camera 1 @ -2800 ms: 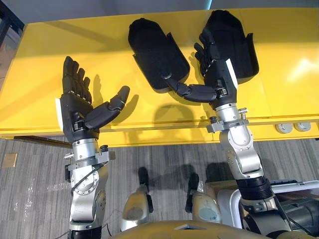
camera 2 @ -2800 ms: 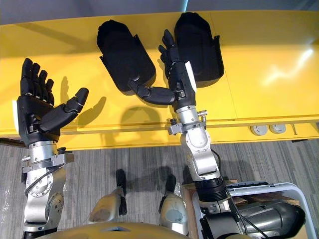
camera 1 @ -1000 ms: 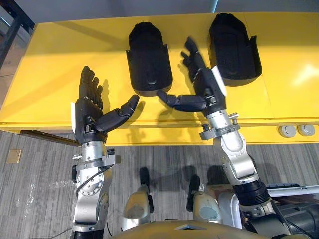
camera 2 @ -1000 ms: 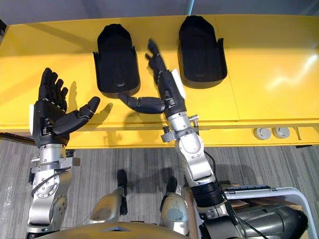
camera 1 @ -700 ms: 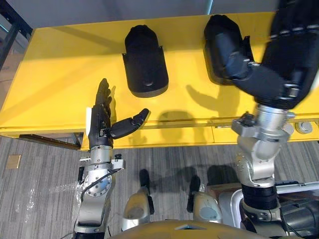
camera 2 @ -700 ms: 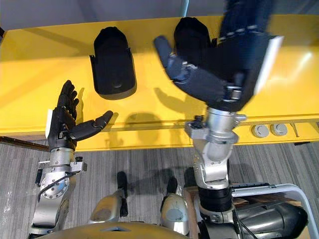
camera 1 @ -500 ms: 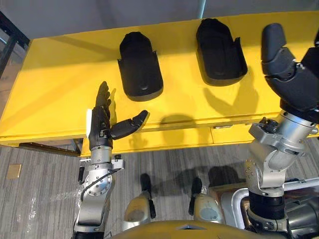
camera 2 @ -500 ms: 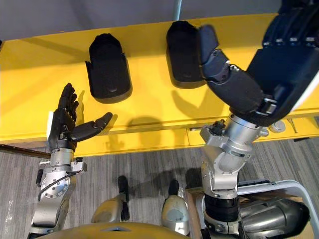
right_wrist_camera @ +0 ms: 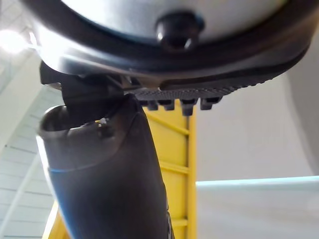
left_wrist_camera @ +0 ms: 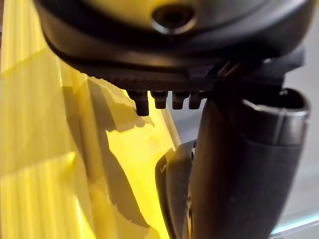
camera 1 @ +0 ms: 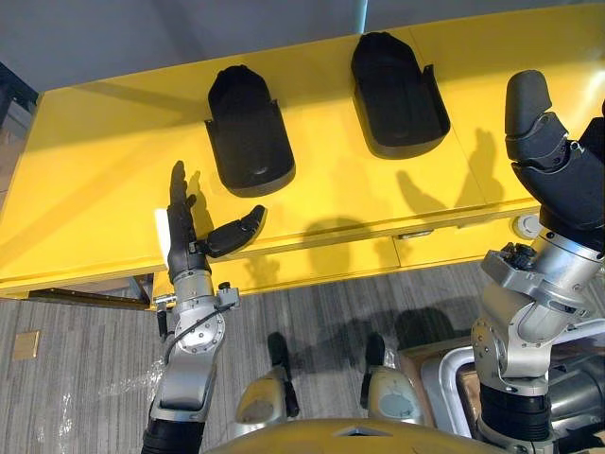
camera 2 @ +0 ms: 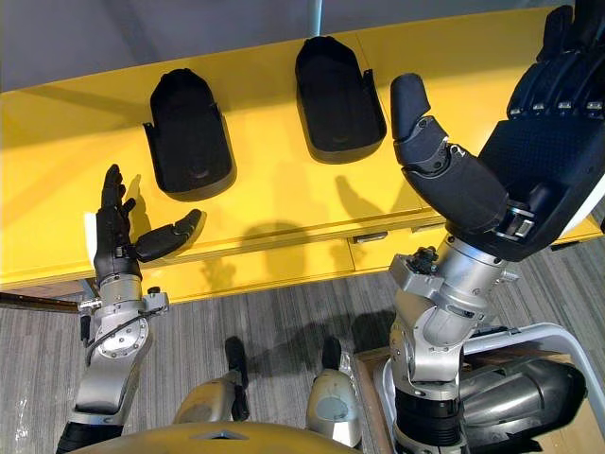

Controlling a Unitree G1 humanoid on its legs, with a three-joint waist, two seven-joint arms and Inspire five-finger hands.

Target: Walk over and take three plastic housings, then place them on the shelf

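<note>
Plastic housings, two in sight, lie flat on the yellow surface (camera 1: 104, 180), each with its long axis running away from the robot, tapered end far and rounded end near. Take the left housing (camera 1: 248, 132) as the mark. The right housing (camera 1: 397, 83) lies apart on its right. The right hand (camera 2: 534, 170) hangs high, well off to that same side, spread wide and empty. The left hand (camera 1: 184, 232) is just nearer than the mark's rounded end, slightly left, fingers straight, thumb out, empty. As the nearer hand, it would reach forward along that axis.

Right hand (camera 2: 541, 156) partly beyond view's edge
</note>
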